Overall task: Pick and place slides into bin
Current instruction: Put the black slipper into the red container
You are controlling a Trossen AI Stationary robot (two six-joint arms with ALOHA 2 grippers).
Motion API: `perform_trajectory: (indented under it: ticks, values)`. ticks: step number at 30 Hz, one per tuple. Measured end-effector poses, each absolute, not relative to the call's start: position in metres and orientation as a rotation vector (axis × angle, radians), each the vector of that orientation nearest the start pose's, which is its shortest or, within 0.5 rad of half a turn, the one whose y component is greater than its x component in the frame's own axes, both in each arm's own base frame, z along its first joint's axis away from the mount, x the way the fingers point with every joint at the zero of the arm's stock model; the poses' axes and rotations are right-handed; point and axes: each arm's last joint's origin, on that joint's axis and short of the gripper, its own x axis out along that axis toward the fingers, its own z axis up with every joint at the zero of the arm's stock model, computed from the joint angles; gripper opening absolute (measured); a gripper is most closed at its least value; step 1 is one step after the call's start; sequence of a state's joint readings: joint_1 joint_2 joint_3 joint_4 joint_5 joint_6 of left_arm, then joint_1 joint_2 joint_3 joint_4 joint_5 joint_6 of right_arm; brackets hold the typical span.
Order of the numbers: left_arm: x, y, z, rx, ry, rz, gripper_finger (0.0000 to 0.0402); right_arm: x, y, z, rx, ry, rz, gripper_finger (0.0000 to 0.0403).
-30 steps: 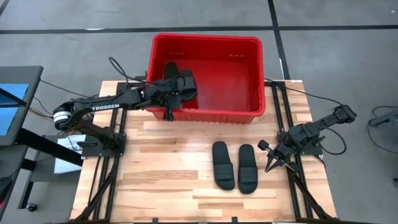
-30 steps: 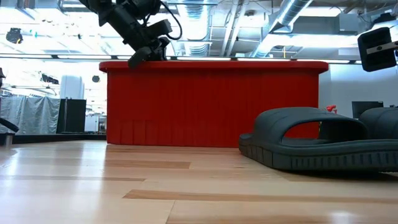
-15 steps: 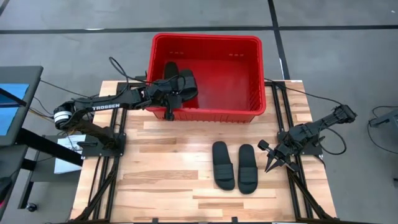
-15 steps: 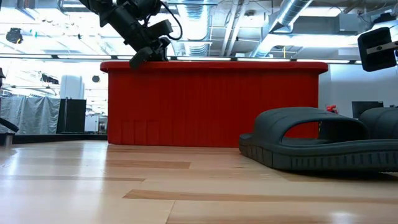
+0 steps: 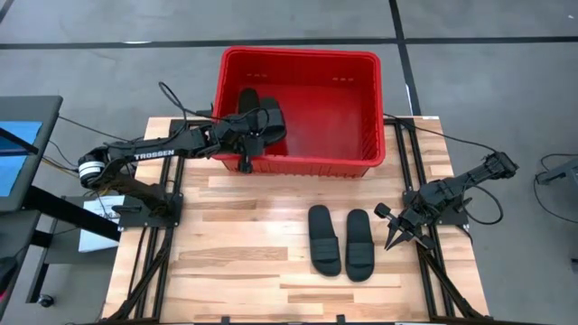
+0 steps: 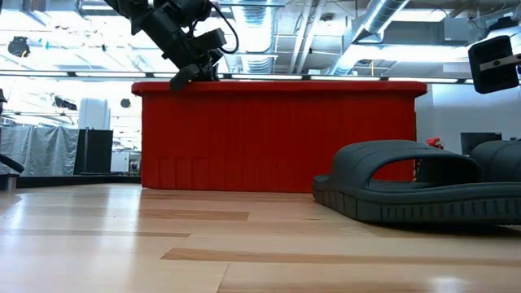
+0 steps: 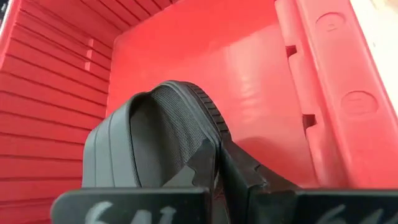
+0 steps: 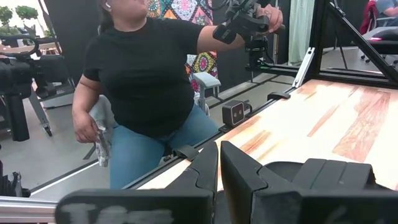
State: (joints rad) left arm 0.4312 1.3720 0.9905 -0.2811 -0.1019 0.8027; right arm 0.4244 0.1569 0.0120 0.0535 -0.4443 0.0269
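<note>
High view: almost nothing has moved since a moment ago.
Your left gripper (image 5: 256, 135) stays closed, empty, against a black slide (image 5: 268, 125) inside the red bin (image 5: 298, 58); your right gripper (image 5: 395, 236) waits closed beside two slides (image 5: 341, 240) on the table (image 5: 235, 235).

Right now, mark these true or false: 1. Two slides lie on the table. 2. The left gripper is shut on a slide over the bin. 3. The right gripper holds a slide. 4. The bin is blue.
1. True: two slides lie side by side on the table.
2. False: the left gripper, reaching inside the bin, is shut on nothing.
3. False: the right gripper is shut on nothing, waiting at the table's right edge.
4. False: the bin is red.
</note>
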Motion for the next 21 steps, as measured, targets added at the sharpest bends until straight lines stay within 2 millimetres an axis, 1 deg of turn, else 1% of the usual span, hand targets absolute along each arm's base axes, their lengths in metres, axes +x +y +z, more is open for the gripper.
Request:
perform_trajectory:
  ticks: [9,21]
  values:
    - [0.2659,0.1291,0.2772,0.664,0.849,0.233,0.0,0.0895,0.0541,0.1602,0.026,0.106,0.867,0.0011]
    - [0.2645,0.1295,0.2768,0.667,0.886,0.245,0.0,0.0895,0.0541,0.1602,0.026,0.106,0.867,0.0011]
